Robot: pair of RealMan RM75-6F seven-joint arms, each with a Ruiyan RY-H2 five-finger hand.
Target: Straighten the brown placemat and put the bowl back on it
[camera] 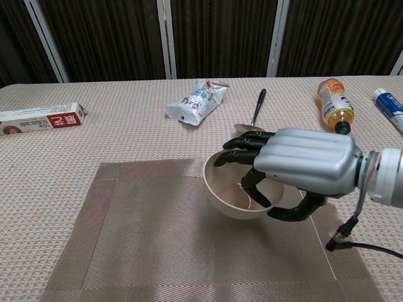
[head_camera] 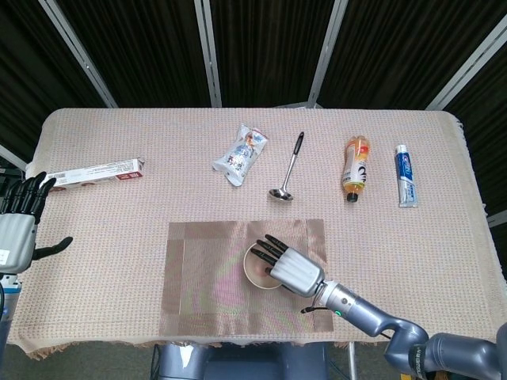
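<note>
Black fingers of the left hand (head_camera: 22, 224) are spread at the table's (head_camera: 444, 237) left edge, holding nothing, just below a long box (head_camera: 97, 172). Further right, the brown placemat (head_camera: 206, 277) lies square near the front edge. Over its middle the right hand (camera: 296, 168) grips the bowl (camera: 232, 194), fingers hooked inside the rim, thumb under it. Whether the bowl touches the mat I cannot tell.

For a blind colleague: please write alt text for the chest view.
The right hand holds a beige bowl tilted over the brown placemat. Behind it lie a snack packet, a ladle, a bottle and a red-and-white box.
</note>
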